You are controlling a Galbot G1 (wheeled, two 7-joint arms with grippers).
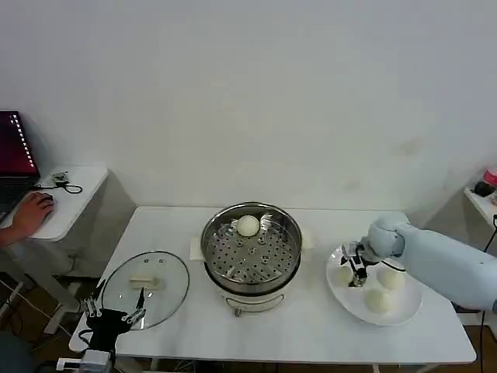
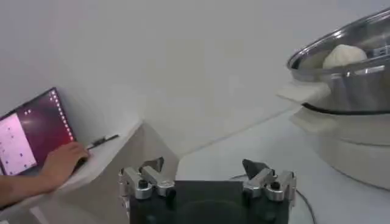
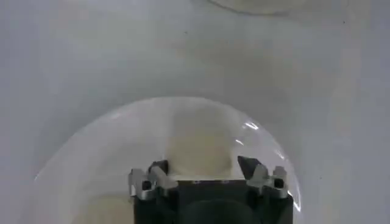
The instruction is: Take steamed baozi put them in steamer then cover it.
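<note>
Nearest the robot, at the front left corner of the white rectangular table (image 1: 311, 326), the left gripper (image 1: 114, 309) hangs with its black fingers spread apart and nothing between them, held high in front of the near rim of the round clear glass lid (image 1: 146, 287), which lies flat on the tabletop; the arm behind it is cut off by the lower edge. In the left wrist view those parted fingers (image 2: 152, 165) frame bare table, with the steamer's steel wall partly cut off at the side. At the table's middle stands the round shiny stainless-steel steamer (image 1: 251, 256) on its white base, and one small cream-white steamed bun (image 1: 248, 225) rests on the perforated tray toward the far rim. To the right, the flat white round plate (image 1: 353, 305) carries three more cream-white buns (image 1: 377, 300); the right gripper (image 1: 355, 270) is lowered onto the plate's left part, its open jaws straddling one bun (image 3: 196, 141), whether touching it is hard to make out.
</note>
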